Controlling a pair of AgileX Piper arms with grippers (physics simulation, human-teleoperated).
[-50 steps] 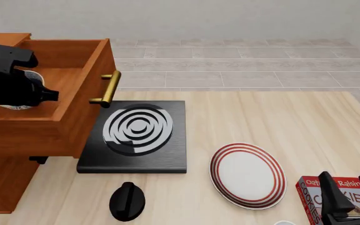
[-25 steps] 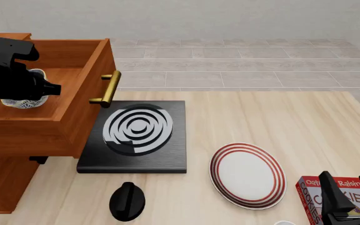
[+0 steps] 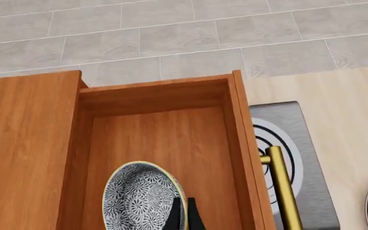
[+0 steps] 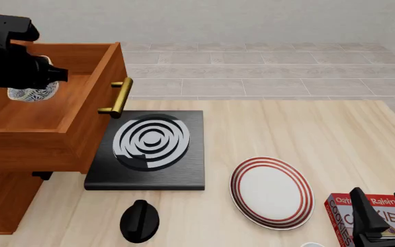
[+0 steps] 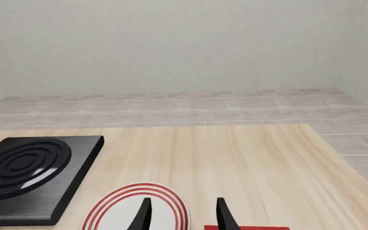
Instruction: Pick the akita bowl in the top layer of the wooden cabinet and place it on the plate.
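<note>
Clamped on the rim of the akita bowl [image 3: 142, 199], my left gripper [image 3: 184, 213] holds it up inside the top layer [image 4: 81, 98] of the wooden cabinet [image 4: 5, 190] — I see the drawer walls close on both sides. My right gripper [image 5: 182, 215] sits with fingers parted by the cookie box [image 4: 372, 216]. I see bare table between the stove [image 4: 149, 149] and the plate [image 4: 271, 191] — the knob [image 4: 140, 220] lies nearer me.

Black square stove [image 4: 147, 152] with white spiral rings sat flat on the light wood table [image 4: 307, 134]. A black knob-shaped thing [image 4: 140, 221] stood just in front of it. A red cookie box [image 4: 369, 218] was at the table's near right corner.
</note>
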